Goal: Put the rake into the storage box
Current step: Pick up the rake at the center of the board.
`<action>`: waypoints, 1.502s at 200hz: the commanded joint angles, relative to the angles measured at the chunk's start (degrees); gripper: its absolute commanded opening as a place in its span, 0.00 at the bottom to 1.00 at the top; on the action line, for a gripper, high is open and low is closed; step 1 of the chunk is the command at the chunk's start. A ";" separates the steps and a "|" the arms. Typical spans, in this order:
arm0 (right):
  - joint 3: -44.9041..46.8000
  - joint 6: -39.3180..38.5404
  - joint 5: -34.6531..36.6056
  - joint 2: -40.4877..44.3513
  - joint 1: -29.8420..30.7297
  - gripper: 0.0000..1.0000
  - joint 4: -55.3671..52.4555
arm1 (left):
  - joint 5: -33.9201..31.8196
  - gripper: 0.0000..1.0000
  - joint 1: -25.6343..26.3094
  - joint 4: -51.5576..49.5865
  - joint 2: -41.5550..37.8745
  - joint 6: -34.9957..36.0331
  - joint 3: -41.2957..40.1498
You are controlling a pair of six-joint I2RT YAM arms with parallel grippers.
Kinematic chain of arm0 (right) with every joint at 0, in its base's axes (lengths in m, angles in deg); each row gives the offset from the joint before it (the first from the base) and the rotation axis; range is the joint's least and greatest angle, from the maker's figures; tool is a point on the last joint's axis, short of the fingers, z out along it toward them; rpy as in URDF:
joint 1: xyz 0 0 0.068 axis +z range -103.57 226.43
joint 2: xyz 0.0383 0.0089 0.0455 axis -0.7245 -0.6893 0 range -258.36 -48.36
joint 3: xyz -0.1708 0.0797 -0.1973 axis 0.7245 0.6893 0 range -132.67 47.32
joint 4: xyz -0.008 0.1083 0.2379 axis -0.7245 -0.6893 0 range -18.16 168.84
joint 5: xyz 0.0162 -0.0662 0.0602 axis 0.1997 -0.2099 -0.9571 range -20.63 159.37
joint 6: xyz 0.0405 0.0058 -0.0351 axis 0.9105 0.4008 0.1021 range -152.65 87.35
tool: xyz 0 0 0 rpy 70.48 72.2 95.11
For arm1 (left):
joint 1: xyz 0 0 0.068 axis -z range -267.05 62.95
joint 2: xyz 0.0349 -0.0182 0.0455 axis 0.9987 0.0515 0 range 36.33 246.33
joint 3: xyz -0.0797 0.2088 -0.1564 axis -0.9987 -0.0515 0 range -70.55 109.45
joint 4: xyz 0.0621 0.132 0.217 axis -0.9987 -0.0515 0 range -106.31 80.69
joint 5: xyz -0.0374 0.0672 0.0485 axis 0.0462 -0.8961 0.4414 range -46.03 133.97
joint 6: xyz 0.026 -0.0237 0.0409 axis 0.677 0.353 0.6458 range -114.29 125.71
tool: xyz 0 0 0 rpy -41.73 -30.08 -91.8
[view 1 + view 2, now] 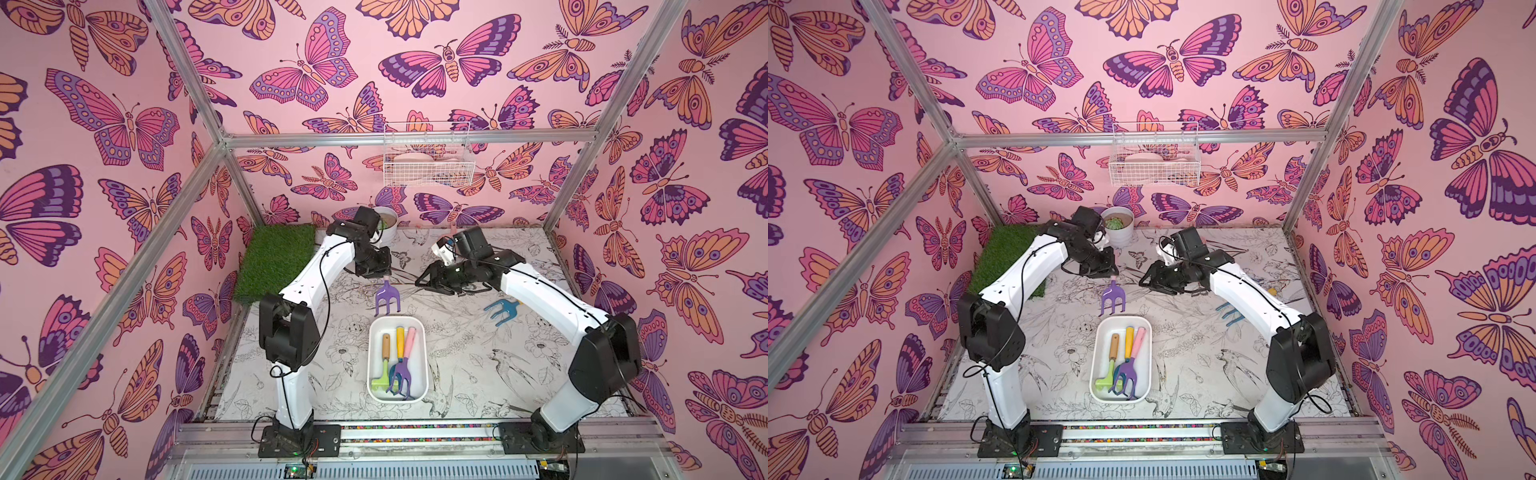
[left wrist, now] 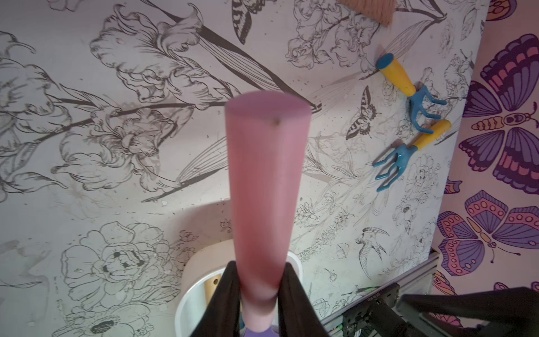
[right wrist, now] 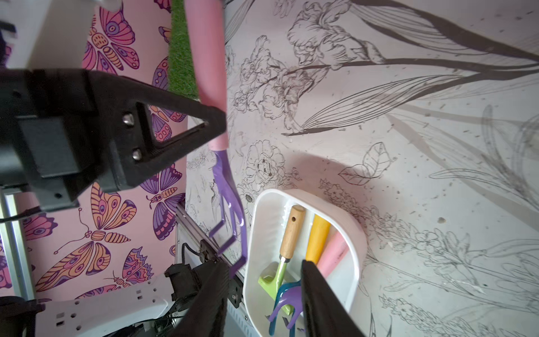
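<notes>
Purple tines point downward on the rake [image 1: 387,298], whose pink handle is clamped between the black fingers of the left tool [image 1: 385,277]. The left wrist view shows both fingers pressed against the handle's narrow end. The rake hangs nearly upright and appears to be clear of the surface. In both top views it sits just beyond the far end of the storage box [image 1: 426,357], not yet over it.

The box lies in the near part of the surface. It already holds three garden implements [image 1: 398,365], laid lengthwise with their heads toward the near end. The right tool [image 1: 419,283] hovers just right of the held rake with its fingers apart and nothing between them. A pair of blue rakes [image 2: 404,153] lies well to the right on the surface.

The step in hand looks like the carry: the rake is gripped and lifted but not yet delivered. The next move probably calls for drawing it nearer until it is over the box. It should then be tipped toward the box's long axis, lowered among the implements and released. Let go while upright, it might topple over the rim.
</notes>
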State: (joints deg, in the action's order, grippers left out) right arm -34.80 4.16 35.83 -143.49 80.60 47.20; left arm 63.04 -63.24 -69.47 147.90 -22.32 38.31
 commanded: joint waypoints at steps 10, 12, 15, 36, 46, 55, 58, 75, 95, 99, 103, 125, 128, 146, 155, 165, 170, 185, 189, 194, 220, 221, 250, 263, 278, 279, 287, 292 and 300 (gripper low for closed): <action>-1.47 1.75 -1.22 1.08 2.56 0.45 1.95 | 2.44 0.00 1.79 0.21 -3.35 -4.78 -0.84; -1.39 1.76 -1.25 1.02 2.63 0.44 1.94 | 2.46 0.00 1.88 0.28 -3.44 -4.87 -0.84; -1.25 1.77 -1.20 1.03 2.85 0.44 1.94 | 2.54 0.00 1.98 0.30 -3.46 -5.05 -0.84; -0.09 1.68 -1.13 1.61 3.45 0.43 1.98 | 2.89 0.00 2.62 0.62 -4.04 -6.16 -0.85; 0.64 1.59 -0.86 1.94 3.66 0.42 1.93 | 3.14 0.00 2.89 0.74 -4.23 -6.53 -0.89; 1.37 1.50 -0.31 2.47 3.74 0.42 1.87 | 3.14 0.00 3.21 0.98 -4.55 -6.83 -0.87; 1.69 1.57 -0.13 2.67 3.77 0.42 1.98 | 3.23 0.00 3.30 1.07 -4.63 -6.98 -0.88; 2.93 1.94 0.03 3.41 3.71 0.40 2.62 | 3.60 0.00 3.90 1.46 -4.94 -7.49 -0.82; 3.59 2.07 -0.27 3.83 3.90 0.35 2.88 | 3.51 0.00 4.61 1.68 -5.22 -7.94 -0.92; 3.63 2.04 -0.37 3.81 3.96 0.34 2.94 | 3.52 0.00 4.73 1.76 -5.22 -8.01 -0.93; 3.72 2.11 -0.47 3.90 3.97 0.33 3.06 | 3.52 0.00 4.90 1.79 -5.26 -8.16 -0.93; 4.47 2.51 -0.83 4.64 4.02 0.26 3.90 | 3.19 0.00 5.71 1.88 -5.35 -8.36 -0.99; 4.58 2.60 -0.87 4.65 4.04 0.25 4.02 | 3.17 0.00 5.79 1.84 -5.36 -8.49 -0.97; 5.35 3.07 -1.11 4.69 4.03 0.16 4.80 | 2.83 0.00 6.24 1.99 -5.64 -8.71 -1.27; 5.87 3.52 -1.48 4.72 3.98 0.10 5.36 | 2.74 0.00 6.37 2.15 -5.83 -8.93 -1.45; 6.60 4.18 -1.87 6.70 4.05 0.05 6.22 | 2.64 0.04 6.59 2.37 -6.11 -9.21 -1.63; 7.07 4.55 -2.22 6.87 4.04 0.02 6.76 | 2.56 0.11 6.67 2.33 -6.29 -9.28 -1.71; 8.46 5.56 -2.63 7.61 4.00 0.00 7.92 | 1.43 0.39 6.79 2.57 -7.34 -9.91 -2.24; 8.80 5.77 -2.63 7.88 3.97 0.00 8.26 | 1.10 0.43 6.81 2.64 -7.61 -10.08 -2.54; 9.38 6.09 -2.66 8.23 4.04 0.00 8.57 | 0.68 0.47 6.81 2.78 -8.06 -10.25 -2.95; 12.11 7.01 -2.37 10.44 4.05 0.00 9.61 | -2.66 0.56 6.76 2.88 -11.00 -10.78 -4.94; 12.27 7.07 -2.39 10.55 4.05 0.00 9.68 | -2.87 0.56 6.77 2.87 -11.14 -10.75 -5.00; 16.99 7.89 -1.95 14.13 4.03 0.00 10.50 | -5.89 0.57 6.34 2.88 -14.95 -10.90 -8.56; 19.04 8.01 -1.89 15.66 4.18 0.00 10.22 | -6.88 0.57 6.16 2.90 -16.85 -10.86 -10.36; 21.66 8.01 -1.55 17.43 4.75 0.00 9.64 | -8.02 0.56 6.07 3.08 -19.20 -10.90 -12.68; 21.83 8.01 -1.54 17.57 4.75 0.00 9.56 | -8.10 0.56 6.07 3.06 -19.37 -10.95 -12.87; 23.16 8.01 -1.08 18.47 5.34 0.00 9.24 | -8.51 0.55 5.99 3.17 -20.70 -10.90 -14.21; 23.99 7.91 -0.87 18.90 5.71 0.00 8.95 | -8.76 0.55 5.98 3.26 -21.26 -10.99 -15.07; 25.04 7.77 0.13 19.67 6.59 0.00 8.18 | -9.00 0.55 5.98 3.51 -22.46 -11.15 -16.49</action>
State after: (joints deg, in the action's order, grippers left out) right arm -11.98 11.90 34.43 -126.18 85.17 56.12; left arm 56.90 -56.86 -66.15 128.84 -33.22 25.48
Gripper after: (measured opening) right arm 0.073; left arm 0.552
